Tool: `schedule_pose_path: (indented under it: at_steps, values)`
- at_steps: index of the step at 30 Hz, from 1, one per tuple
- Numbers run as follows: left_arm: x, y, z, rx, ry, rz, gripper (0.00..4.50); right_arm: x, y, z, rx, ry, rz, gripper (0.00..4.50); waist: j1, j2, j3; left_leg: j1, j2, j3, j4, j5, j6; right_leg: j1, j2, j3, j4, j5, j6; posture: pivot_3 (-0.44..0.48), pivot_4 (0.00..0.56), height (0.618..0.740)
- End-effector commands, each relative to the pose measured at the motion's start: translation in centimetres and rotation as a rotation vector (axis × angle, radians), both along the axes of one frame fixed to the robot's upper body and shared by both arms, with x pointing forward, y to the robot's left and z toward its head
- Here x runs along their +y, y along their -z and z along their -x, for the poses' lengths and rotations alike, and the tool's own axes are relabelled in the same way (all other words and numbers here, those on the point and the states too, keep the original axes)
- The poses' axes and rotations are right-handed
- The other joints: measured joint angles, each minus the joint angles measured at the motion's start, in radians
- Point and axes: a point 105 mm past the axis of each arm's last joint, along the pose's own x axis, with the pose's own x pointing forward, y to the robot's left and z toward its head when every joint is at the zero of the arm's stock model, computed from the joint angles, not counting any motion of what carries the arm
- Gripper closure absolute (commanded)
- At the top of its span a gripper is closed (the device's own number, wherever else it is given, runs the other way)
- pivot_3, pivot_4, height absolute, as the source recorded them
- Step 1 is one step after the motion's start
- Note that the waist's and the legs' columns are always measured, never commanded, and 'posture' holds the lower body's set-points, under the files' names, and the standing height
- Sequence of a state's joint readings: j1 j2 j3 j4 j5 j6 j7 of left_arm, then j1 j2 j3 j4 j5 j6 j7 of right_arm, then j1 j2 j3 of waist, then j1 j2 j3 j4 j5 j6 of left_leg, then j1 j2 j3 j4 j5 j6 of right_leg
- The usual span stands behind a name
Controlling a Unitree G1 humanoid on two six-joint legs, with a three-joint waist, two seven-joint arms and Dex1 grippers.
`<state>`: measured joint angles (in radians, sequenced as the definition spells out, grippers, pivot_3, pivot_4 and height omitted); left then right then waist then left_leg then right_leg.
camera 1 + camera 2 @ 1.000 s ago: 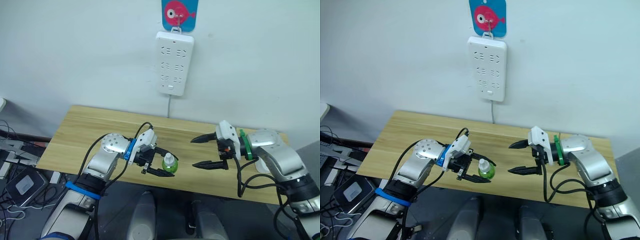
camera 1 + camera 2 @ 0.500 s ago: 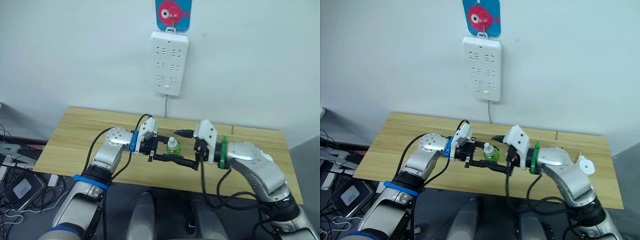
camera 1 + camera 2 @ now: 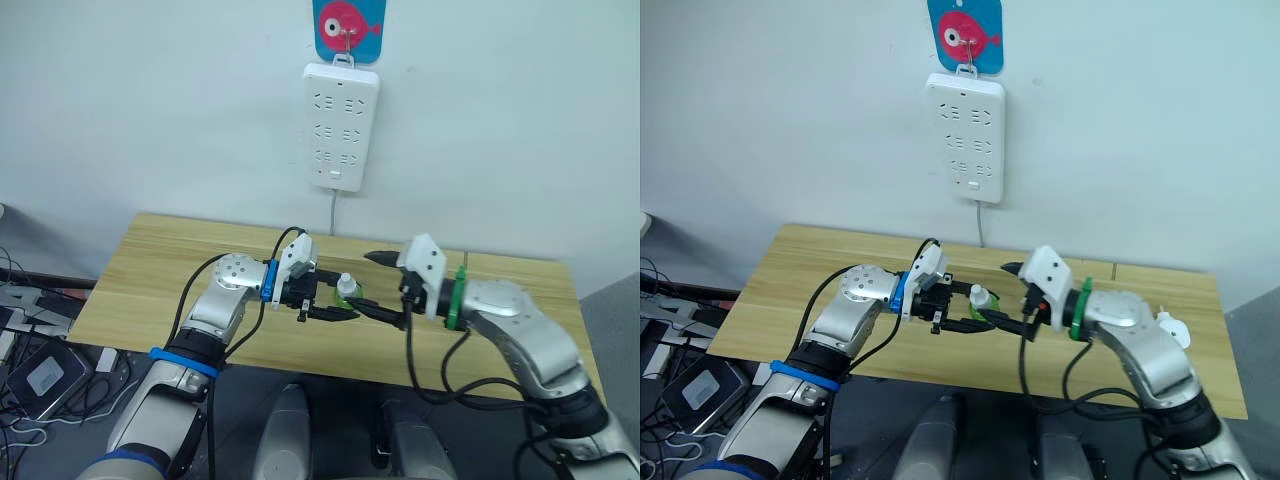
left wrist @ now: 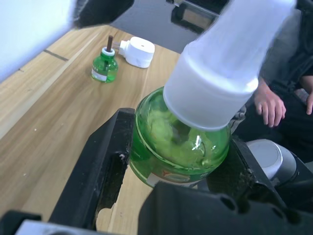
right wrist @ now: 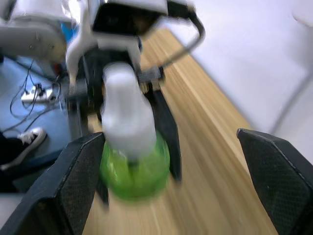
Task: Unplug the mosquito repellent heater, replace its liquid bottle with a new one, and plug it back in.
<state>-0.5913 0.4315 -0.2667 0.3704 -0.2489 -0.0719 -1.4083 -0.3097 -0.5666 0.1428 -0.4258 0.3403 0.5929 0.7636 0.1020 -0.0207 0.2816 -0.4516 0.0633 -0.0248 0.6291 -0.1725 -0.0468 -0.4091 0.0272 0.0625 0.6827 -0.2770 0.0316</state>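
A light wooden table (image 3: pixel 160 262) stands against a pale wall, its grain running lengthways. On the wall above it hangs a long white power strip (image 3: pixel 340 126) from a hook on a blue card with a pink fish (image 3: pixel 347 27), its cord dropping behind the table. To the robot's left of the table, cables and a dark box (image 3: pixel 43 372) lie on the floor.

Over the table's near middle, the left claw (image 3: pixel 335 302) is clamped on a green liquid bottle (image 3: pixel 346 291) with a white cap, its two black fingers pressed to the round glass body. The right claw (image 3: pixel 372 285) faces it from the other side, spread wide, with the bottle between its fingertips but not gripped.

The mosquito repellent heater (image 4: pixel 138 51) lies on its side at the table's far right end, unplugged, with a second green bottle (image 4: pixel 105 67) standing upright just beside it. A person's hand (image 4: pixel 270 105) rests beyond the table edge.
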Motion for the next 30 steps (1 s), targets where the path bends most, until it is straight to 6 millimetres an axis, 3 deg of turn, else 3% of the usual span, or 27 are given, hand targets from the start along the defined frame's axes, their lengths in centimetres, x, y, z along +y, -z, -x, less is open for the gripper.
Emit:
schedule_pose_path:
  at_steps: [1, 8, 13, 17, 23, 26, 30]
  values:
    - [0.2, -0.7, 0.0, -0.029, 0.006, 0.023, 2.26, -0.5, -2.0, 1.8, -0.012, -0.062, -0.028, 0.02, 0.0, 0.0, 0.0, 0.0, 0.0, 0.0, 0.0, 0.0, 0.0, 0.0, 0.0, 0.0, 0.0, 0.0, 0.0, 0.22, 0.234, 0.74]
    - [-0.1, -0.8, 0.0, -0.031, 0.013, 0.025, 2.26, 2.8, -2.6, 3.3, 0.04, -0.173, -0.109, 0.02, -0.021, 0.0, 0.0, 0.0, 0.001, -0.001, 0.0, 0.0, 0.0, 0.0, 0.001, -0.001, 0.0, 0.0, 0.0, 0.218, 0.231, 0.74]
    - [-0.2, -0.9, 0.0, -0.036, 0.019, 0.026, 2.26, 5.3, -2.8, 1.8, -0.016, -0.144, -0.124, 0.02, -0.025, 0.0, 0.0, 0.0, 0.001, -0.001, 0.001, 0.0, 0.0, 0.0, 0.001, 0.0, 0.001, -0.001, 0.001, 0.221, 0.227, 0.74]
    - [-0.3, -0.9, 0.1, -0.036, 0.021, 0.03, 2.26, 6.0, -2.1, 0.4, -0.076, -0.107, -0.074, 0.02, -0.023, 0.0, -0.001, 0.0, 0.001, -0.001, 0.0, 0.0, 0.0, 0.0, 0.001, 0.0, 0.001, -0.001, 0.001, 0.228, 0.221, 0.74]
    - [0.0, -0.8, 0.3, -0.036, 0.016, 0.024, 2.26, 3.6, -2.1, -0.2, -0.083, -0.073, -0.039, 0.02, -0.02, 0.0, -0.001, 0.0, 0.0, 0.0, 0.0, 0.0, 0.0, 0.0, 0.0, 0.0, 0.0, 0.0, 0.0, 0.235, 0.217, 0.74]
    - [0.1, -0.7, 0.3, -0.035, 0.012, 0.024, 2.26, 1.4, -2.8, 0.5, -0.044, -0.073, -0.044, 0.02, -0.02, 0.0, -0.001, 0.0, 0.0, -0.001, 0.0, 0.0, 0.0, 0.0, 0.0, -0.001, 0.001, 0.0, 0.0, 0.234, 0.214, 0.74]
    - [0.0, -0.6, 0.3, -0.034, 0.014, 0.025, 2.26, 0.7, -3.0, 1.7, 0.014, -0.101, -0.048, 0.02, -0.021, 0.0, -0.001, 0.0, 0.0, -0.001, 0.0, 0.0, 0.0, 0.0, 0.0, 0.0, 0.001, 0.001, -0.001, 0.228, 0.21, 0.74]
